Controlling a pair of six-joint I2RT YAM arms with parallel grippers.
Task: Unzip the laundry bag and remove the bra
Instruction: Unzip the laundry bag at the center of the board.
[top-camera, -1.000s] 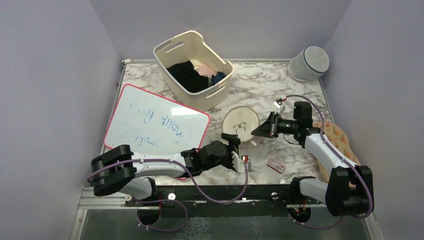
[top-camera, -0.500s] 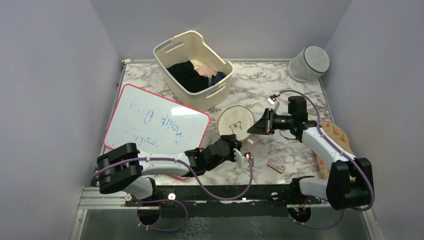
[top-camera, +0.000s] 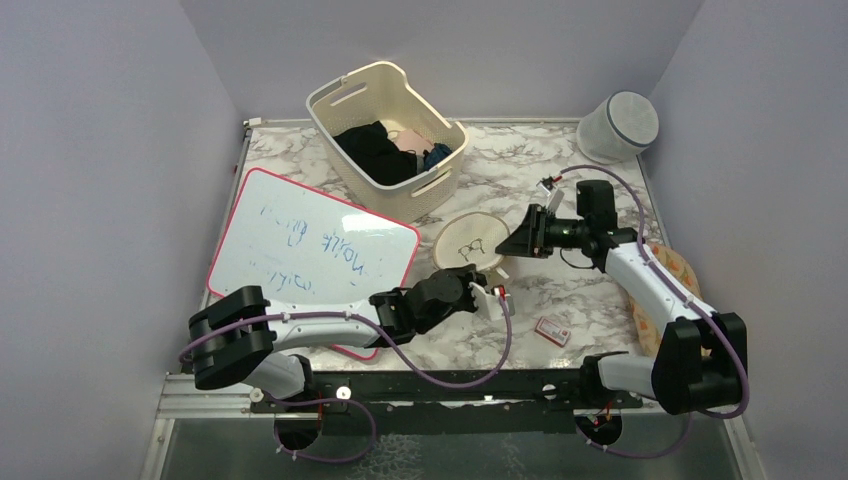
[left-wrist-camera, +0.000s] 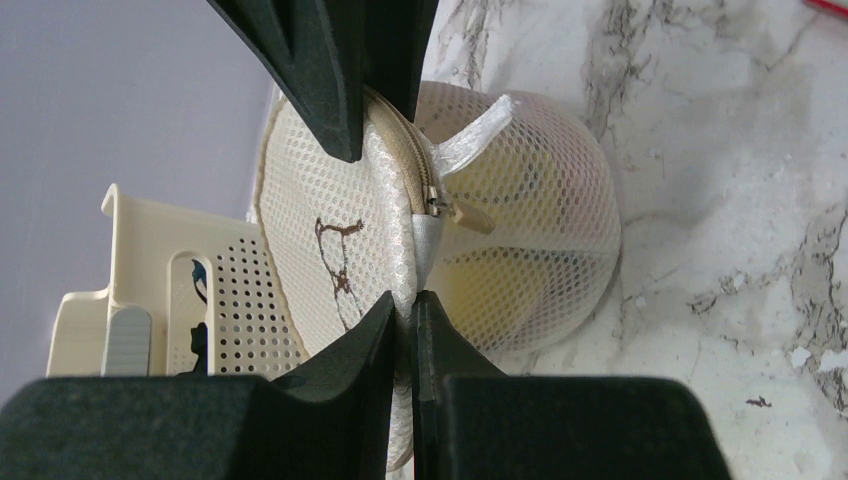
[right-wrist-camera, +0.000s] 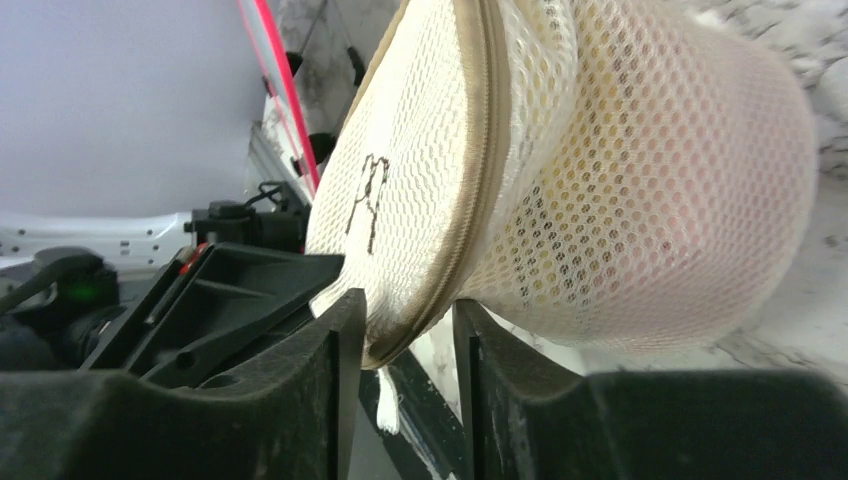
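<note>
1. Directly between the two claws sits the laundry bag (top-camera: 470, 243), a round, squat drum of cream-beige mesh resting on the marble table (left-wrist-camera: 720, 200). Pale yellow and pink contents show through its side wall.
2. Orientation: the flat top faces upward toward the overhead camera. The short axis passes through that face. The long dimension runs across it, along the rim that both claws reach.
3. The left claw (left-wrist-camera: 408, 300) is closed and pinches the mesh seam at the rim.
4. The right claw (right-wrist-camera: 408, 305) has its jaws parted. It straddles the same rim at a separate point, with a gap showing beside one finger.
5. The bra outline (left-wrist-camera: 335, 260) is dark and printed on the flat top, just beside the left claw's pinch.
6. The zipper (left-wrist-camera: 415, 170) is tan and follows the rim between the claws.
7. The zipper pull (left-wrist-camera: 468, 216) lies on the side wall, just beyond the left claw's fingertips.
</note>
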